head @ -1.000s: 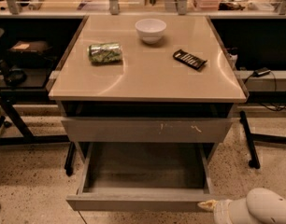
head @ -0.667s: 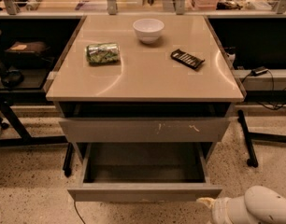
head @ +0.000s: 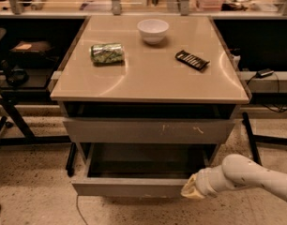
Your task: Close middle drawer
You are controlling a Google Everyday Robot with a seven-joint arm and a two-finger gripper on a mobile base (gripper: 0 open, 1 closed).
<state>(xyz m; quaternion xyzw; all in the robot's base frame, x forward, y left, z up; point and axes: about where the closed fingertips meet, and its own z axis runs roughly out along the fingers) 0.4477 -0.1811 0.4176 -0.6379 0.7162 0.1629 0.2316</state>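
The middle drawer [head: 129, 186] stands partly open at the bottom of the cabinet. Its plain grey front sticks out toward me and a strip of its bare grey inside shows. Above it is the taller grey drawer front with pale scratch marks [head: 148, 131], which is shut. My gripper [head: 192, 190] comes in from the lower right on a white arm [head: 246, 175]. Its pale tip rests against the right end of the middle drawer's front.
On the beige cabinet top [head: 153, 78] lie a white bowl [head: 153, 29], a crushed green can [head: 107, 53] and a black flat packet [head: 192, 60]. Black table frames and cables stand at both sides. The floor is speckled.
The middle drawer has slid part of the way into the cabinet, so less of its inside shows. My gripper has moved left and forward with the drawer front.
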